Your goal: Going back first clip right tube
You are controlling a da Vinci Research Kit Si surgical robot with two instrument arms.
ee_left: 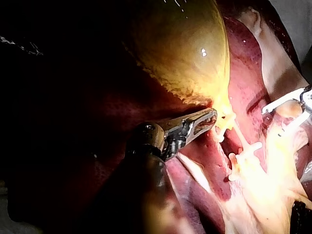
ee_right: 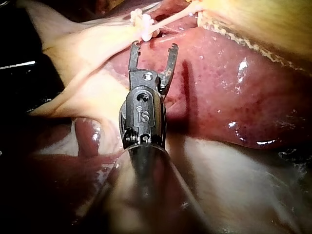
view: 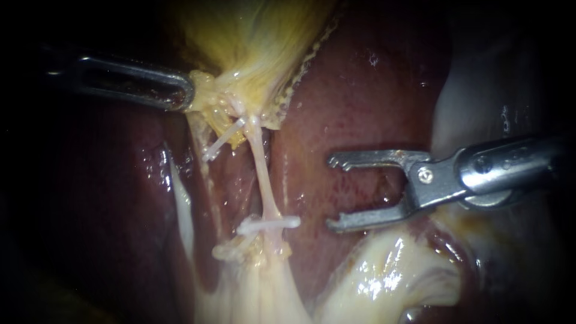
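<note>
The yellow gallbladder [view: 258, 36] hangs at the top, and my left instrument [view: 187, 91] is shut on its narrow lower end. A thin pale tube [view: 261, 171], the right one, runs taut down from there. A white clip [view: 269, 223] lies across its lower part. My right instrument [view: 331, 193] stands to the right of that clip, apart from it, its jaws open and empty. In the right wrist view the open jaws [ee_right: 153, 48] sit a little short of the clip [ee_right: 144, 22]. In the left wrist view my left instrument [ee_left: 210, 118] holds the gallbladder [ee_left: 185, 48].
Dark red liver [view: 360, 102] lies behind the tube and under my right instrument. A second white clip [view: 223, 141] slants across the left strand, and a third clip [view: 231, 249] sits below. Pale fatty tissue [view: 384, 276] bulges under my right instrument.
</note>
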